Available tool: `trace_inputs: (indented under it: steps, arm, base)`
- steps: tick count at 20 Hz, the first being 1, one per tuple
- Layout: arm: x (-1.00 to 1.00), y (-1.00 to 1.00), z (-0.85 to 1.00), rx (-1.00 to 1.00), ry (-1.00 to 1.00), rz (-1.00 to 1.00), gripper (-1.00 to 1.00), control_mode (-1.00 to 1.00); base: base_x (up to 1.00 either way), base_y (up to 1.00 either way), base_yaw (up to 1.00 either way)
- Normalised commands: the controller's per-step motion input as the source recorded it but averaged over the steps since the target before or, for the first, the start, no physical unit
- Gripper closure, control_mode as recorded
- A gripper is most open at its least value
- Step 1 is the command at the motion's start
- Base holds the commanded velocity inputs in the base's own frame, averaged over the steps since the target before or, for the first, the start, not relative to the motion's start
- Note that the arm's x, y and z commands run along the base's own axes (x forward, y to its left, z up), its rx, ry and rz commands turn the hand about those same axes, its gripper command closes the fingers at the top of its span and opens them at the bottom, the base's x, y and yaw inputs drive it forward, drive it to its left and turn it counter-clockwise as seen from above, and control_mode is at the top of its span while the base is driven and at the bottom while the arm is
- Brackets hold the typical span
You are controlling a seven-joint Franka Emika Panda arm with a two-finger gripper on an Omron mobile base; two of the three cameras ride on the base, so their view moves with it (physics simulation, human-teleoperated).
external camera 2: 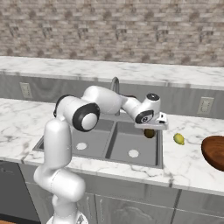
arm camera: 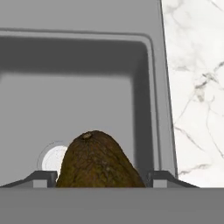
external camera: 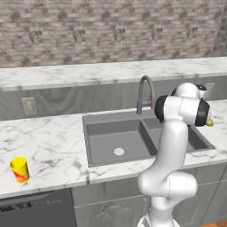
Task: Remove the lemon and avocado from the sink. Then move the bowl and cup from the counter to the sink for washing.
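The claw (arm camera: 101, 175) grips a dark avocado (arm camera: 98, 159) between its fingers, held above the right basin of the sink (external camera 2: 120, 144). A lemon (external camera 2: 178, 139) lies on the counter (external camera 2: 183, 162) beside the sink.

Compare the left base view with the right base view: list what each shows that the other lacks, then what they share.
Left base view alone: the small yellow tapered cup on the marble counter, left of the sink.

Right base view alone: the wide reddish-brown wooden bowl at the right edge, and the dark rounded avocado under the hand, over the right basin.

Shared: the grey double-basin sink, its curved faucet, and the yellow-green lemon on the counter.
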Motion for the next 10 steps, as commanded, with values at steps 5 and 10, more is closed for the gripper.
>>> trace_inputs:
  steps: [5, 10]
  arm:
    - [-0.23, -0.27, 0.17, 0.0, 0.0, -0.09, 1.0, -1.0]
    - [-0.25, -0.26, 0.1, 0.0, 0.0, -0.05, 1.0, -1.0]
  base:
    - [0.0, 0.0, 0.0]
    - [0.0, 0.0, 0.0]
